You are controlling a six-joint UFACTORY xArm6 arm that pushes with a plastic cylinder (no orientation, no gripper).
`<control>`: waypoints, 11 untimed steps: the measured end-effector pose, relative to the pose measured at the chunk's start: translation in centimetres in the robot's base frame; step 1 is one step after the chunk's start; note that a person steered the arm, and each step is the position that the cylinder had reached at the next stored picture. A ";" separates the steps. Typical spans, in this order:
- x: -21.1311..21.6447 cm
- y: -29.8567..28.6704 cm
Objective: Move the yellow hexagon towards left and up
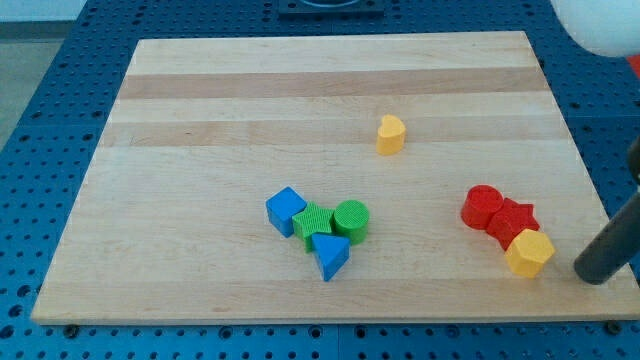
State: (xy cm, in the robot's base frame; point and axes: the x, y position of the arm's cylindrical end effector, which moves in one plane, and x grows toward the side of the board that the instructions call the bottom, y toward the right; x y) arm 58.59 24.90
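The yellow hexagon [529,252] lies just to the view's left of my tip [590,275], apart from it, touching the red star [514,219] above it. My tip is a bare rod, holding nothing, at the wooden board [300,90]'s right edge.

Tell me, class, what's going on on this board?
A robot arm's dark rod is working a wooden board of blocks. My tip sits just right of the yellow hexagon, not clearly touching it. The hexagon lies at the lower right against the red blocks, so the push up and left looks barely begun.
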 end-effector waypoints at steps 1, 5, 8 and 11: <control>0.0 -1.4; 0.0 -5.5; 0.0 -9.5; -2.9 -13.6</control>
